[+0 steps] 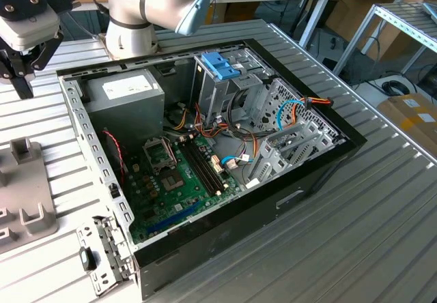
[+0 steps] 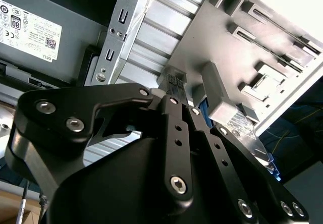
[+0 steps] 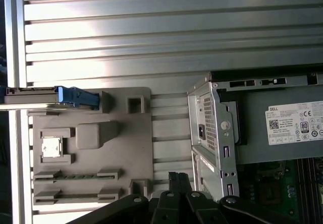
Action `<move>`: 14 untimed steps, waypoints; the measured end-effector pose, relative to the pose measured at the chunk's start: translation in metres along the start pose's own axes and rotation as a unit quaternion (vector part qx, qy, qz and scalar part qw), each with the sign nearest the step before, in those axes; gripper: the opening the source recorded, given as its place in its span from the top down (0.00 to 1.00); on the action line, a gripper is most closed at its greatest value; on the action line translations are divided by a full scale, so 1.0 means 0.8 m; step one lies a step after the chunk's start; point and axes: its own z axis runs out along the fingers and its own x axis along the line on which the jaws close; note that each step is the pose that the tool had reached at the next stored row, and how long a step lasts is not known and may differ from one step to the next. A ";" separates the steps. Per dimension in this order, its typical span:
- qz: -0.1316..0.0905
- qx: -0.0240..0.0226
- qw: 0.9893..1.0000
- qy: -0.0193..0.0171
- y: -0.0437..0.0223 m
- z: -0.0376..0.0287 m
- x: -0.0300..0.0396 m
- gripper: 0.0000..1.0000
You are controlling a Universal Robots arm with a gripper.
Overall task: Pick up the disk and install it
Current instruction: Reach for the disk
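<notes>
Black and bare, the jaws are hanging with their tips pressed together, gripping nothing. In the first wrist view they are hovering over the edge of a grey fixture plate [image 3: 136, 153] lying on the ribbed metal table [image 3: 151, 32]. That edge is the one nearest the open computer case [image 1: 307, 180], so they are sitting just off the case's corner by the power supply [image 1: 126, 98]. In the exterior view they are up at the exterior view's left, outside the case, with the arm [image 1: 157, 3] bending over from behind it.

The disk [image 3: 50, 98] is standing on edge in the fixture plate, at the far end from the jaws. Its grey metal body is showing edge-on, and the light-blue end of its carrier is butting against one of the plate's posts. The jaws are well apart from it and touching nothing.

Inside the case, the upright drive cage [image 1: 225, 95] with its blue handle [image 1: 220, 65] is standing beside the motherboard [image 1: 177, 180], with loose cables trailing around it. I cannot tell from here whether its bay is free.

By my reckoning the job is only at its beginning. The disk is not yet picked up, let alone carried over, and the whole installing part is left to do. As things stand, the jaws are merely waiting near the plate, closed and not lined up on the disk.
</notes>
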 end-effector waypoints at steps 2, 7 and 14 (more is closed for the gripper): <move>0.000 0.000 1.000 0.000 -0.0001 -0.0001 0.0009 0.90; 0.000 0.000 1.000 0.000 -0.0002 0.0000 0.0022 0.90; 0.000 0.000 1.000 0.000 -0.0003 -0.0001 0.0040 0.90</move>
